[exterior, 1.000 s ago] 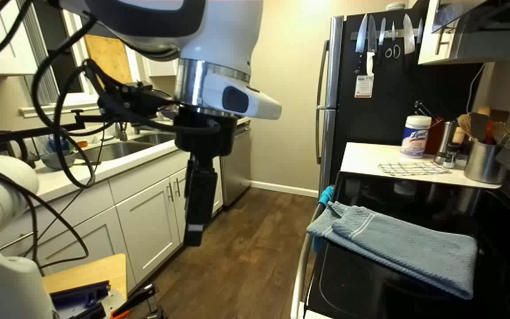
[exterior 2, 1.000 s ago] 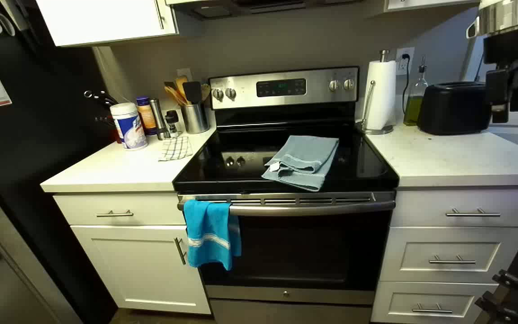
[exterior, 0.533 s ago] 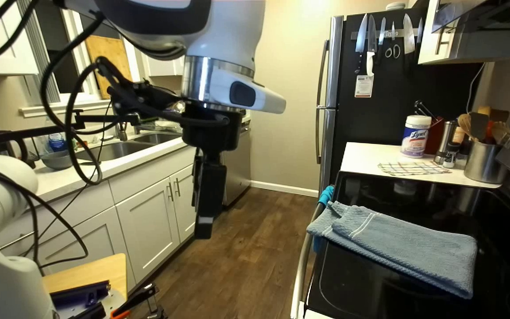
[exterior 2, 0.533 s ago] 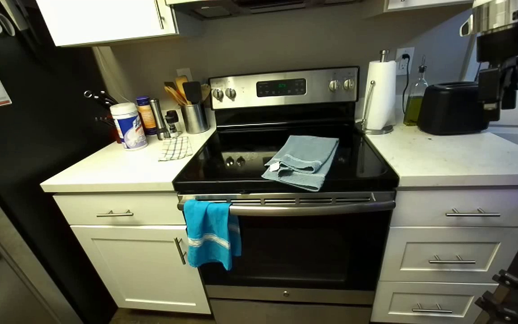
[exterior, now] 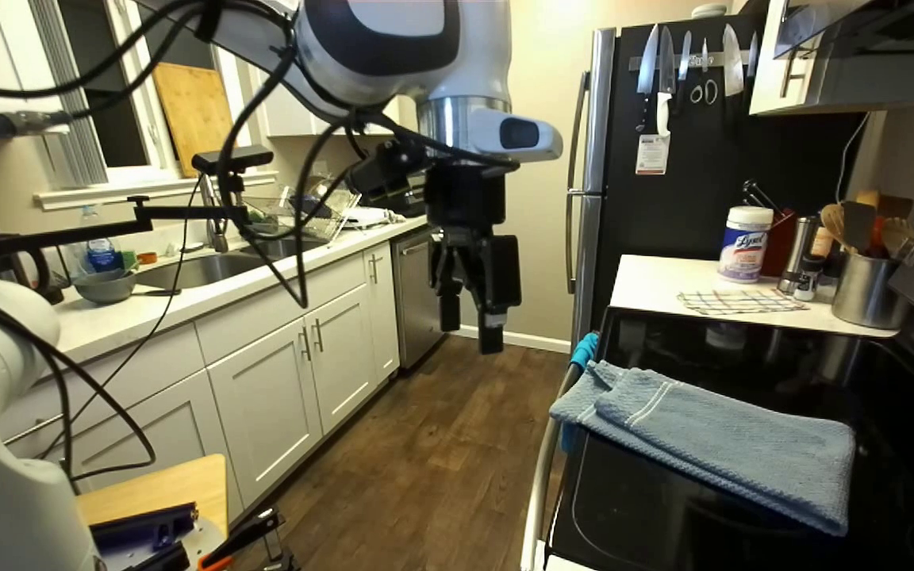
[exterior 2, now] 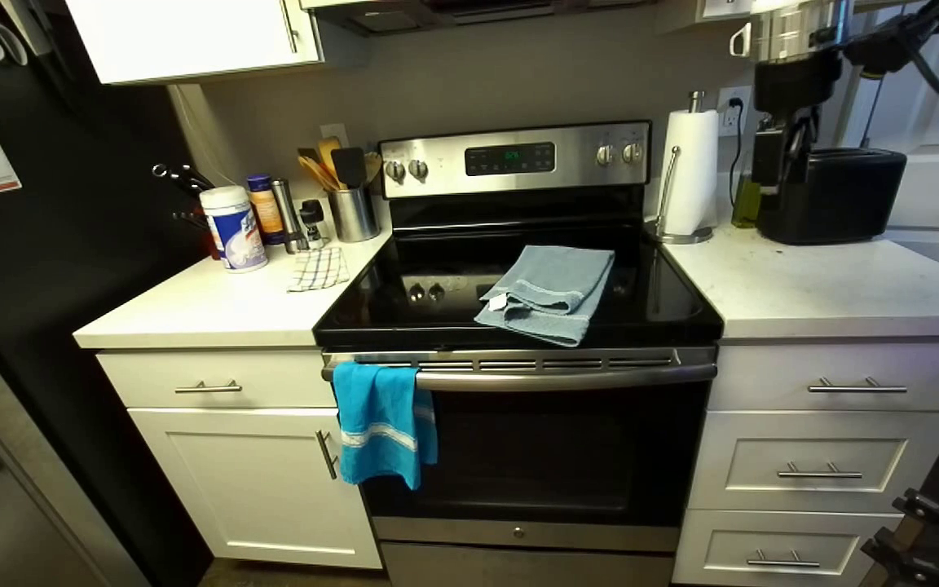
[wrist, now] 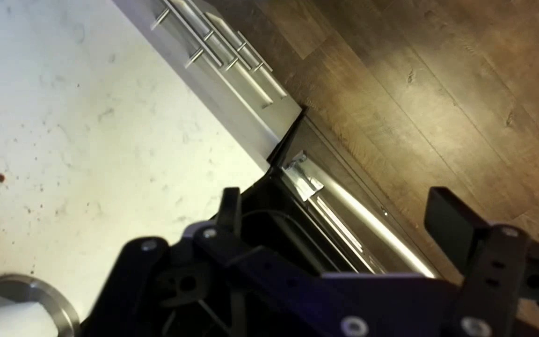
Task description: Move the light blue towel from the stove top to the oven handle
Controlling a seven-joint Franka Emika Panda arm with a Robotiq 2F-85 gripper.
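Observation:
The light blue towel [exterior: 719, 444] lies folded on the black stove top [exterior: 631, 507]. In an exterior view the towel [exterior 2: 555, 281] sits right of the stove's middle, with a corner near the front edge. The oven handle [exterior 2: 567, 381] runs across the range front and also shows in the wrist view [wrist: 372, 216]. My gripper [exterior: 470, 329] points down in the air, apart from the towel. In the wrist view my gripper [wrist: 337, 201] has its fingers wide apart with nothing between them, above the stove's corner. The towel is out of the wrist view.
A bright blue towel [exterior 2: 380, 424] hangs on the left end of the handle. A paper towel roll [exterior 2: 691, 171] and a black toaster [exterior 2: 857, 196] stand on the counter [exterior 2: 828, 285]. A Lysol canister [exterior: 745, 246] and a utensil holder [exterior: 869, 289] stand beyond the stove.
My arm and gripper have moved rightward and up in one exterior picture, leftward in the companion picture, and have turned so both fingers show. The towel has not moved.

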